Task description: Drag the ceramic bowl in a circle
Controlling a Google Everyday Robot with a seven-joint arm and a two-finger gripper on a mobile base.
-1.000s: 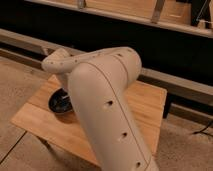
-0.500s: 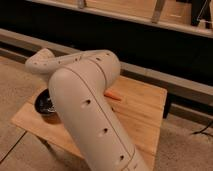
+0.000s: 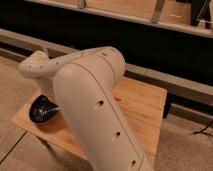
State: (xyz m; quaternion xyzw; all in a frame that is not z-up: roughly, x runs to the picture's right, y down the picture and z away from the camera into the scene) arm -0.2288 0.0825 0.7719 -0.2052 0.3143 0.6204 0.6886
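Note:
The ceramic bowl [image 3: 41, 110], dark and glossy, sits on the wooden table [image 3: 145, 107] near its front left corner. My pale arm [image 3: 90, 95] fills the middle of the view and reaches down to the left over the bowl. The gripper [image 3: 52, 106] is at the bowl's right side, mostly hidden behind the arm. Whether it touches the bowl's rim or sits inside the bowl cannot be told.
A small orange object [image 3: 117, 98] lies on the table just right of the arm. A dark wall with a pale ledge [image 3: 165, 80] runs behind the table. The table's left and front edges are close to the bowl. A cable [image 3: 202, 131] lies on the floor at right.
The bowl has slid left and toward the table's front left corner. The arm has swung with it, and its elbow now sits further left than at first.

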